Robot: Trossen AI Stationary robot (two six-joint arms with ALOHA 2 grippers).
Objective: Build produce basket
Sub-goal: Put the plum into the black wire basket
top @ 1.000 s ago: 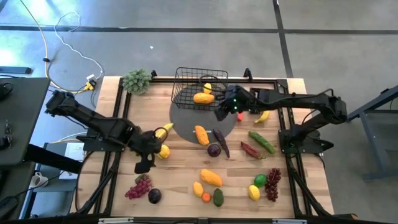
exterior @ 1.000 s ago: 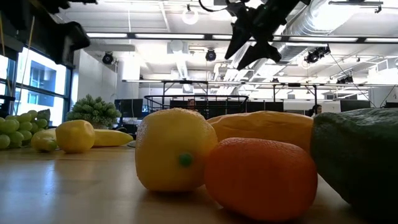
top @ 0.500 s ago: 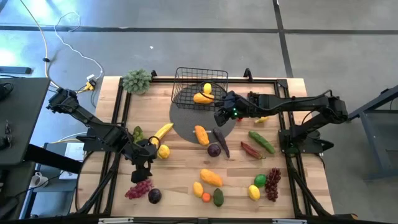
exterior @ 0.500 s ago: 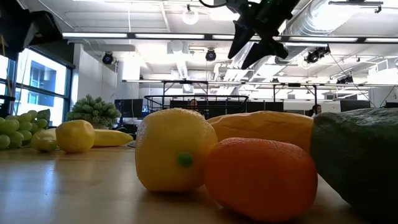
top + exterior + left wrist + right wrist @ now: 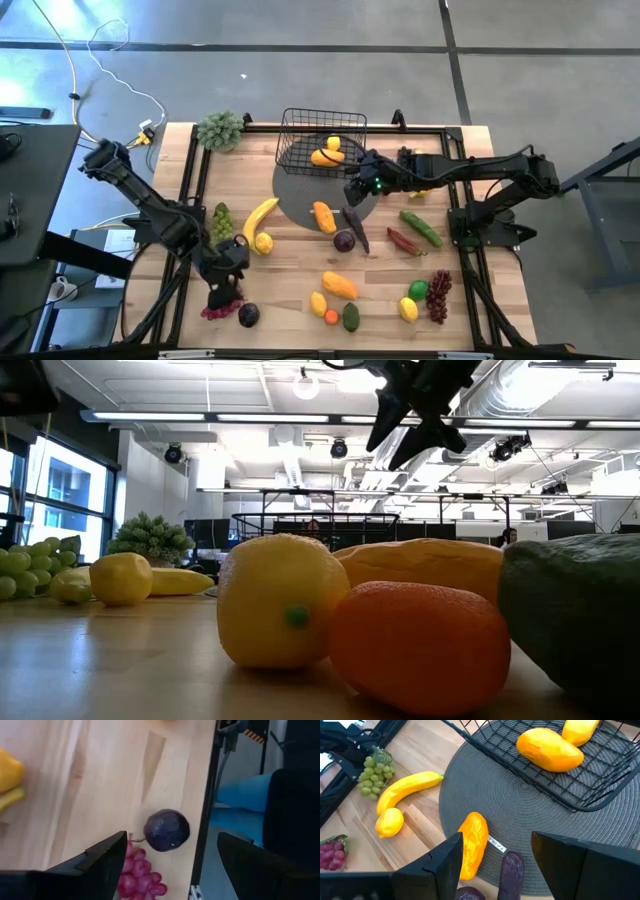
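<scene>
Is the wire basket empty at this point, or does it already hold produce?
Not empty. The basket holds an orange mango and a yellow piece on its mesh floor; most produce lies outside on the table.

Left gripper [image 5: 222, 290] moved from banana [image 5: 260, 212] to red grapes [image 5: 222, 303].

Light wooden table [image 5: 300, 250] edged with black framing, strewn with toy produce. Round grey mat [image 5: 300, 195] near the far middle, wire basket [image 5: 300, 140] resting partly on it, grey-green leafy bunch [image 5: 219, 130] at the far left corner. Green grapes [image 5: 221, 220], banana [image 5: 260, 213] and lemon [image 5: 264, 243] at left; red grapes [image 5: 225, 302] and dark plum [image 5: 249, 315] near the front edge. Mango [image 5: 339, 285], avocado [image 5: 351, 317], cucumber [image 5: 421, 228] and chili [image 5: 402, 241] scattered toward the right.
</scene>
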